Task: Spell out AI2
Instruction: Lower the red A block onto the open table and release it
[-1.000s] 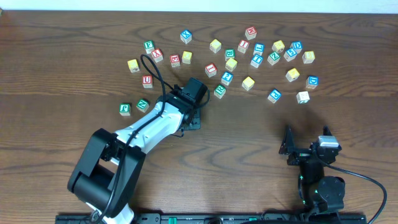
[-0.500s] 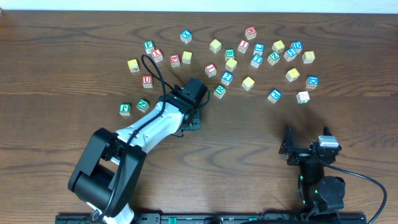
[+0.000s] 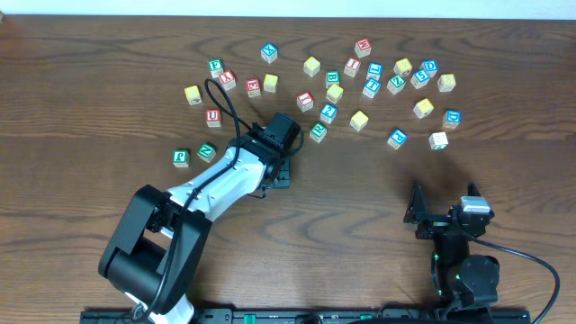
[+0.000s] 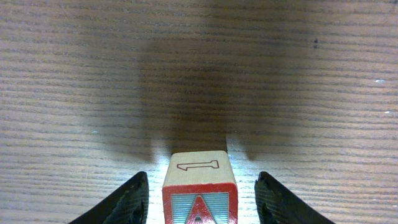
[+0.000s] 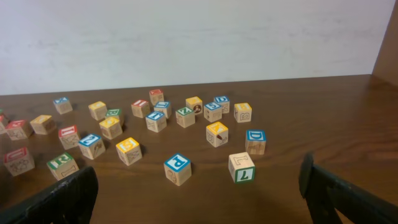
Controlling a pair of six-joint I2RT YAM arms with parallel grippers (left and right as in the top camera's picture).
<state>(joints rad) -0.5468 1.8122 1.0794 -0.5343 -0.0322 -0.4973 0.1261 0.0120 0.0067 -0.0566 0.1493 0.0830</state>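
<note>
Left wrist view shows the A block (image 4: 198, 171) standing upright on the table (image 4: 186, 74), red letter facing the camera, with the left gripper (image 4: 200, 198) straddling it. Its fingers (image 4: 127, 202) are spread, with a gap of bare wood on each side, so nothing is pinched. The spot lies apart from the scattered blocks (image 3: 360, 81), probably chosen as the start of the word. The I and 2 blocks are too small to pick out. The right gripper (image 5: 198, 180) waits near its base, its fingers spread wide and empty.
</note>
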